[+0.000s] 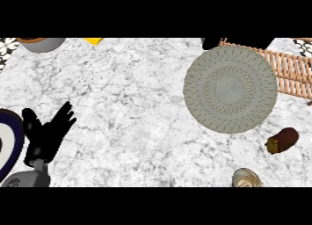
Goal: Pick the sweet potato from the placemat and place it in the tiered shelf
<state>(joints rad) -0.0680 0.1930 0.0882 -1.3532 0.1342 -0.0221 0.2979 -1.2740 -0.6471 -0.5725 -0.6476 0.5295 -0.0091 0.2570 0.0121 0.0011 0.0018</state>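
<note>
- The sweet potato [283, 140] lies on the bare counter [132, 96], off the placemat [230, 90]. It is near the mat's lower right rim, with a strip of marble showing between the two. It lies tilted, its dark brown upper end pointing away from the mat and its mottled, yellowish end lower and to the left. Nothing holds or touches it.
- The placemat is round, grey-green and woven in rings, with nothing on it.
- The tiered shelf [294, 72], made of light wooden slats, is up and to the right of the placemat. In this view the mat's upper right rim meets it.
- Straight below the placemat, at the view's lower edge, a round ribbed thing [247, 178] in grey and tan pokes in; I cannot tell what it is.
- Two dark shapes [211, 42] show just above the placemat's top rim; these too I cannot make out.
- Far to the left of the placemat the left hand [48, 132] is at rest, fingers straight, apart and pointing up, holding nothing, with its grey forearm [28, 178] below it.
- Further left again is a dark blue and white plate [9, 145], cut off by the edge.
- Up and far left of the placemat are a grey bowl [45, 44] and a yellow thing [93, 41].
</note>
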